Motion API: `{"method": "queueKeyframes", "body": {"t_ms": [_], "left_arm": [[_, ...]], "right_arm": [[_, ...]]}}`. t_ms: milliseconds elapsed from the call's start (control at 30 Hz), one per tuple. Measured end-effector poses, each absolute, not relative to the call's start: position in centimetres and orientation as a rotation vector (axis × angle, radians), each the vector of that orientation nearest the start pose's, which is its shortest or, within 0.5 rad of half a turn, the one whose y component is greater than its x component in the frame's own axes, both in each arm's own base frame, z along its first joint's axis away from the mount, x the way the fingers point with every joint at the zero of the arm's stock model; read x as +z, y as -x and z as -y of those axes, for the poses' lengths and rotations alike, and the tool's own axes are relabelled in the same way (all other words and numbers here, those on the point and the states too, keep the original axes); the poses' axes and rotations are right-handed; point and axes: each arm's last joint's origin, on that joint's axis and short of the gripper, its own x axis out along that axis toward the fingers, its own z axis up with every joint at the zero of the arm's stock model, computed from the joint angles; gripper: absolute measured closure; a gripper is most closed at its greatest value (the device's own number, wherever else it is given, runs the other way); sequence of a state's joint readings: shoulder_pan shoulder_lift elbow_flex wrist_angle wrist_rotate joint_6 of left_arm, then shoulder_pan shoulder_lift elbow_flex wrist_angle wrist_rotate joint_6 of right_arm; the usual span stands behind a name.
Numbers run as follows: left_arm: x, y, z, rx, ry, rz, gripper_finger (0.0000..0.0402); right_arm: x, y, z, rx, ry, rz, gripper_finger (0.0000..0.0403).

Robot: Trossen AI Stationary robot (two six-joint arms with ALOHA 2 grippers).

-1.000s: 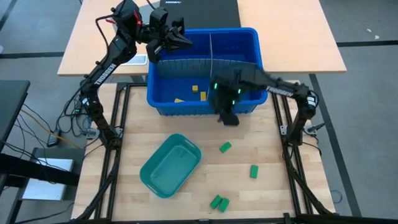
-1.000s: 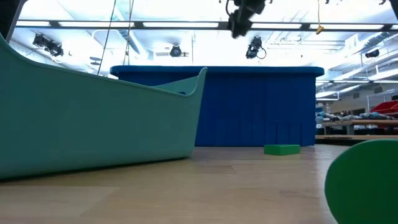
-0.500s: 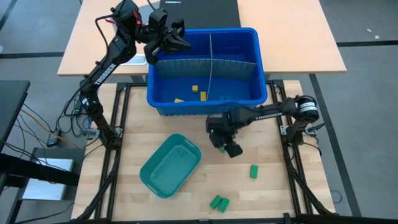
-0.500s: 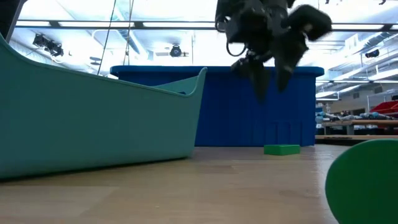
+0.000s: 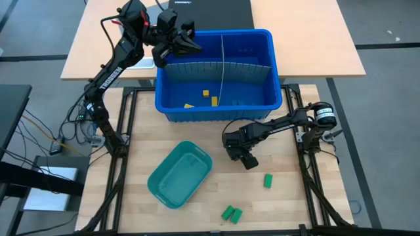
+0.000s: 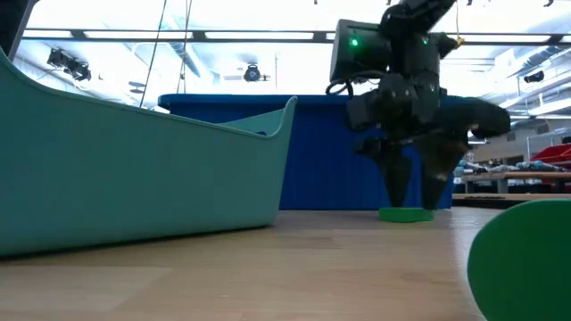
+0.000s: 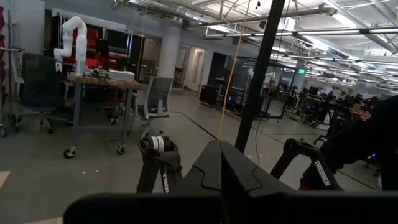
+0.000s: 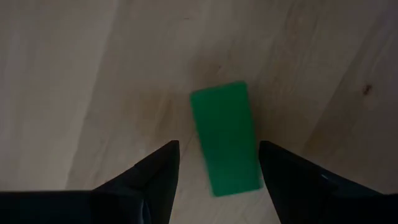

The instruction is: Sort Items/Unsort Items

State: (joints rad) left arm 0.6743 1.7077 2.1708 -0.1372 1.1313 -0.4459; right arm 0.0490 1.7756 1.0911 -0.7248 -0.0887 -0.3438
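- Pale wooden boards are forming the table top (image 5: pixel 197 137), with a second table and a grey floor lying beyond it.
- A deep blue bin (image 5: pixel 266 49) is sitting at the far side of the table, a grey slotted divider (image 5: pixel 216 65) running across it; a few yellow blocks (image 5: pixel 209 97) are lying on its floor.
- The teal tray (image 5: pixel 178 174) is resting on the boards in front of the bin, towards the left.
- The right gripper (image 5: pixel 240 155) is hanging low over the boards, fingers pointing down and spread apart — a green block (image 8: pixel 224 138) is lying flat on the wood between the fingertips (image 8: pixel 163 163), with a gap on each side.
- In the low view that green block (image 6: pixel 403 213) is resting on the table under the gripper (image 6: pixel 412 178).
- Another green block (image 5: pixel 268 180) is lying nearby, and a green pair (image 5: pixel 230 213) is sitting close to the table's near edge.
- The left gripper (image 5: pixel 190 40) is waiting above the bin's far left corner — pinched closed, holding nothing.
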Motion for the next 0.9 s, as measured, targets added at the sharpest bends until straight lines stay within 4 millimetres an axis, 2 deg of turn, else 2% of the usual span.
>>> {"method": "queueKeyframes", "body": {"t_ms": [133,300,367,467,533,600,733,900], "left_arm": [[55.3,-27.0,-18.2,-0.484,0.191,0.088,0.0401],[55.3,-27.0,-18.2,-0.484,0.194,0.087,0.0401],[55.3,-27.0,-18.2,-0.484,0.195,0.087,0.0401],[55.3,-27.0,-18.2,-0.484,0.195,0.088,0.0401],[55.3,-27.0,-18.2,-0.483,0.189,0.092,0.0401],[55.3,-27.0,-18.2,-0.469,0.18,0.099,0.0401],[55.4,-26.8,-18.5,-0.443,0.162,0.117,0.0401],[55.6,-26.5,-18.8,-0.423,0.146,0.135,0.0401]], "right_arm": [[14.5,-31.4,-1.6,0.302,0.235,-1.352,0.0181],[14.2,-31.2,-1.4,0.266,0.2,-1.343,0.0196],[14.2,-31.2,-1.3,0.244,0.177,-1.345,0.0217],[14.5,-31.4,-1.3,0.231,0.149,-1.35,0.0273],[15.0,-31.9,-1.2,0.232,0.137,-1.357,0.0285],[16.5,-32.9,-0.9,0.214,0.123,-1.331,0.0285],[20.7,-34.9,0.6,0.151,0.093,-1.254,0.0285],[27.5,-37.4,3.4,0.054,0.103,-1.056,0.0285]]}}
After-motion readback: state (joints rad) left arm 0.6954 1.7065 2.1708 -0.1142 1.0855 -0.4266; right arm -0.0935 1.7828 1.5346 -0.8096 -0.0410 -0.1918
